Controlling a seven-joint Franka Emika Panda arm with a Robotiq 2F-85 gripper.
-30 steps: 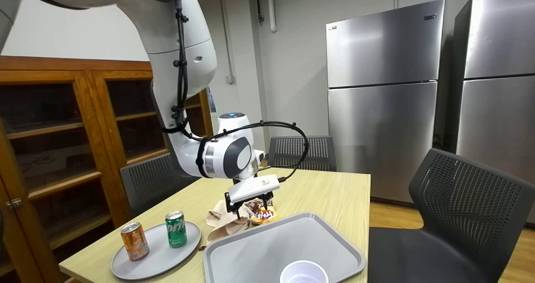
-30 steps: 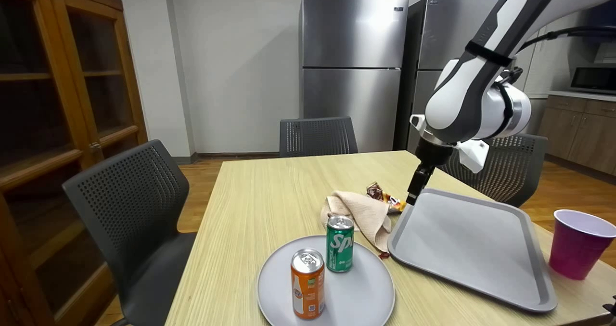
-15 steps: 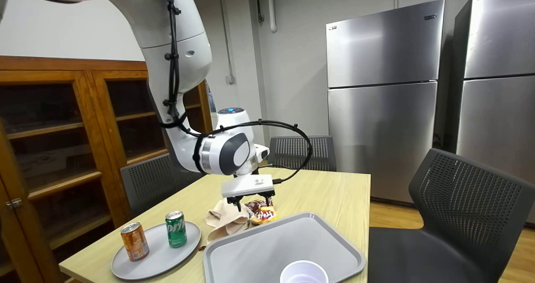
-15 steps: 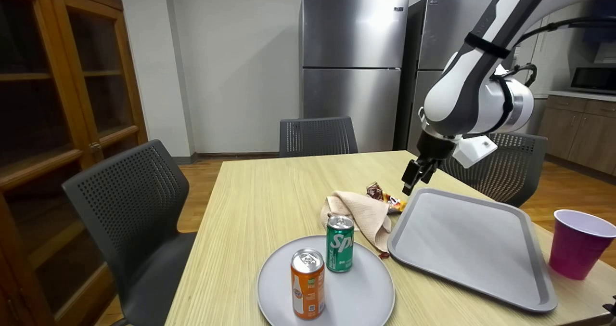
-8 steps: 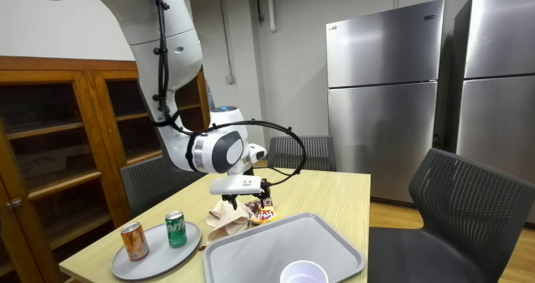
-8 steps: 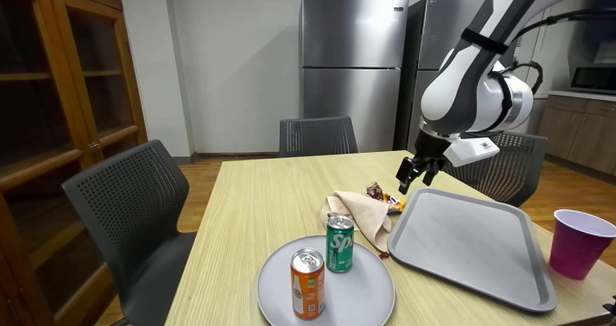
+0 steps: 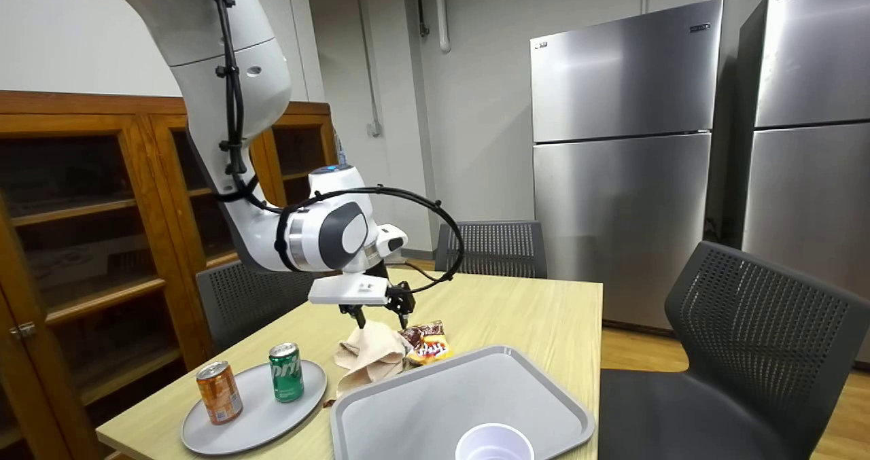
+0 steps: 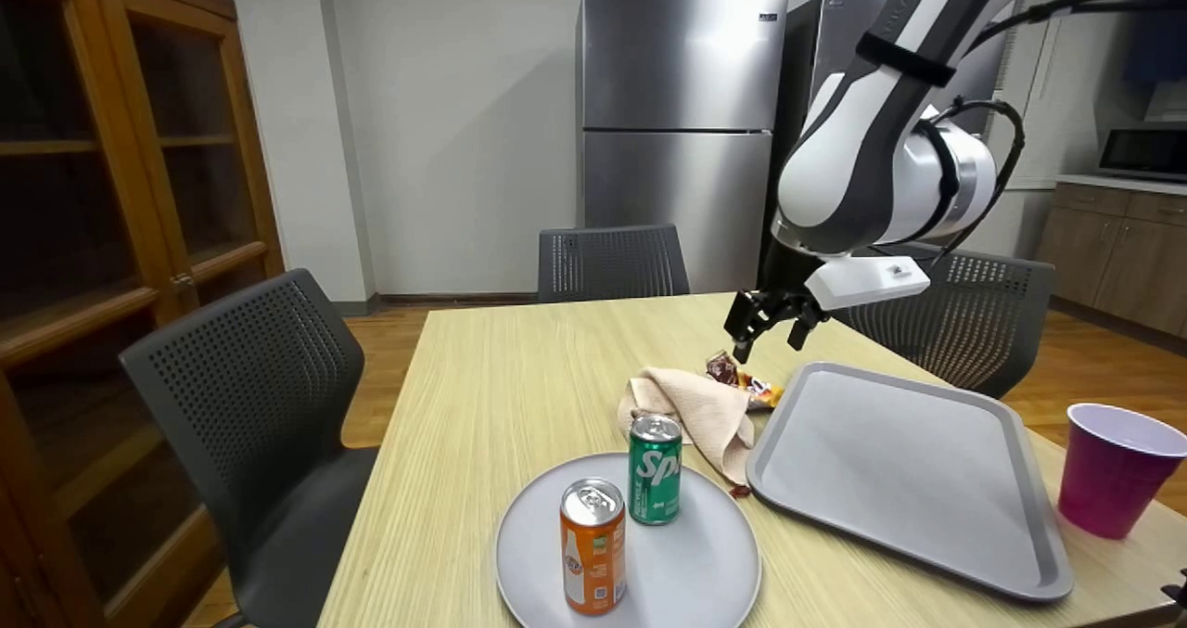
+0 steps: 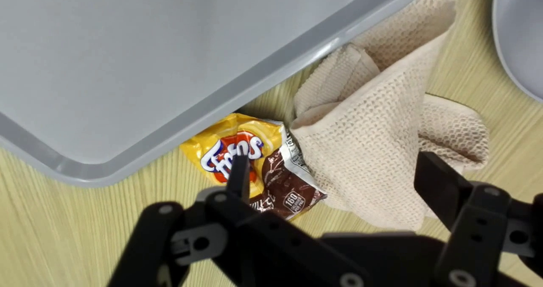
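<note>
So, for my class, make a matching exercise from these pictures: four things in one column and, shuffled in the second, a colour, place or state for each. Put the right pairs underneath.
Column 1
1. gripper
2. snack bag
3. cloth
4. green can

Column 2
A. standing on the round plate
B. beige and loosely folded
C. open, with nothing held
D. mostly yellow and brown, with a printed label

Right pairs: 1-C, 2-D, 3-B, 4-A
</note>
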